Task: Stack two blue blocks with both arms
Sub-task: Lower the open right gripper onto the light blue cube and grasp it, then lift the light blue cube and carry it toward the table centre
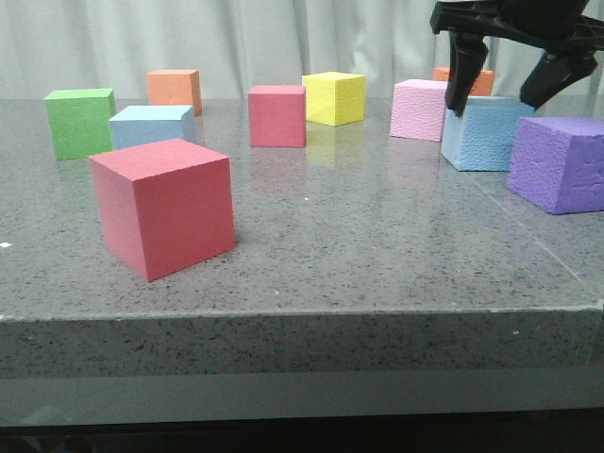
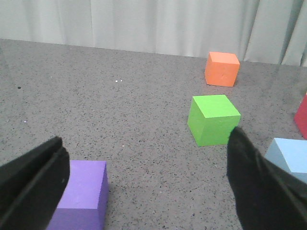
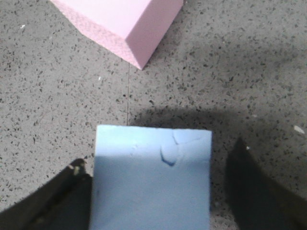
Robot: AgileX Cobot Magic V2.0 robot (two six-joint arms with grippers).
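One blue block [image 1: 486, 132], with pebbly sides and a curved scuff on its top, sits on the table at the right rear. My right gripper [image 1: 500, 94] is open and lowered over it, one finger on each side. In the right wrist view the block [image 3: 151, 177] lies between the fingers [image 3: 254, 191], with a gap on one side. The other blue block [image 1: 151, 125] sits at the left rear, beside the green cube. It shows at the edge of the left wrist view [image 2: 290, 158]. My left gripper [image 2: 146, 191] is open wide and empty above bare table.
A big red cube [image 1: 165, 208] stands front left. A green cube [image 1: 80, 121], two orange cubes [image 1: 175, 90], a red cube [image 1: 277, 115], a yellow cube [image 1: 334, 97] and a pale pink cube [image 1: 420, 109] stand at the back. A purple cube [image 1: 562, 165] is beside the right blue block.
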